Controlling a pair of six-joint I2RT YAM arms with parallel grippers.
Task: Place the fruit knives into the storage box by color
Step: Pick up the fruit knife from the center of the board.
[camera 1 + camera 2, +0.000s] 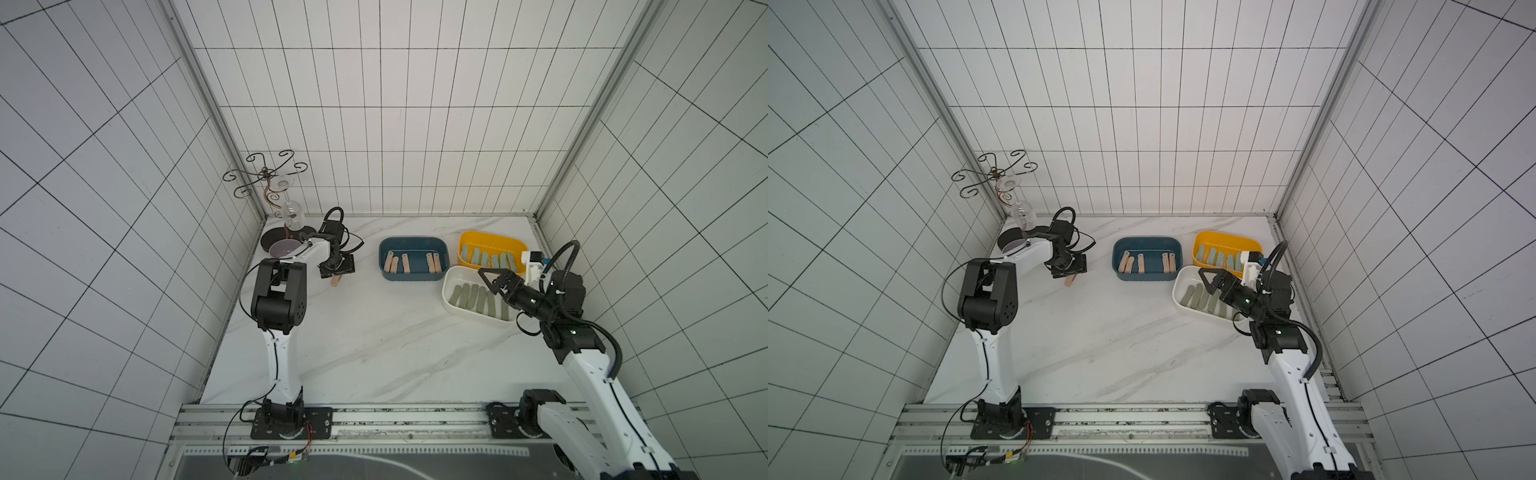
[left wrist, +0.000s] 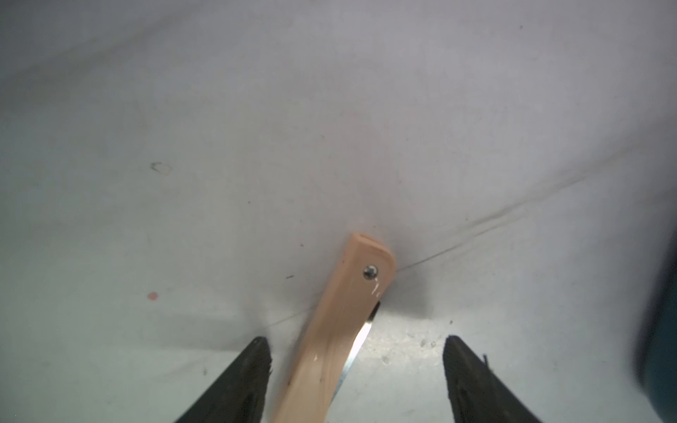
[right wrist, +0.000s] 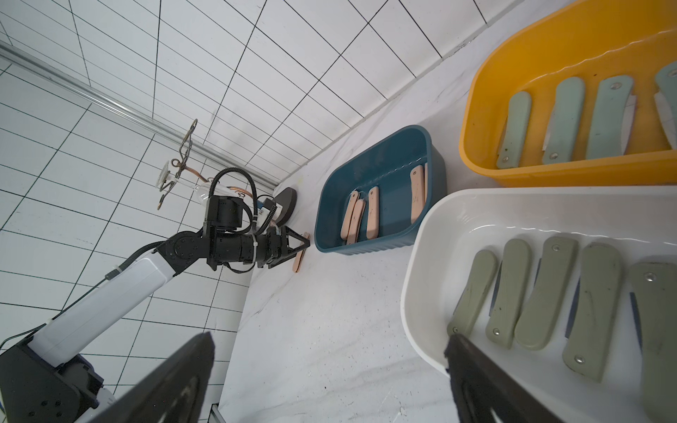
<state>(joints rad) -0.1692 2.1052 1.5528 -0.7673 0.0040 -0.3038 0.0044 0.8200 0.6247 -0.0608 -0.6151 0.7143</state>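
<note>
Mounting rail [image 1: 415, 415]: set along the near edge of the surface; both arm bases are bolted onto it.
Tiled walls [image 1: 395, 124]: the left, far and right edges are closed in; only the near edge is left open.
Marble surface [image 1: 374, 340]: white with grey veins; the middle and the near half are left bare, so wide room is given there.
Glass stand [image 1: 270, 178]: placed in the far left corner, with a glass hung from it.
Blue box [image 1: 413, 240]: set near the far edge, right of the middle; five peach knives [image 1: 405, 262] are laid inside.
Yellow box [image 1: 490, 237]: set in the far right corner; a row of mint knives [image 1: 486, 258] is held in it.
White box [image 1: 451, 274]: set by the right edge, just nearer than the yellow one and touching it or nearly so; a row of olive knives [image 1: 478, 297] is laid inside.
Right gripper [image 3: 329, 338]: spread wide and held empty over the white box's left rim.
Left gripper [image 2: 356, 340]: lowered near the stand, jaws parted; a gap is seen on each side of the knife.
Loose peach knife [image 2: 340, 311]: laid flat on the surface between those jaws, a thin blade edge shown; a bare strip is left between it and the blue box.
</note>
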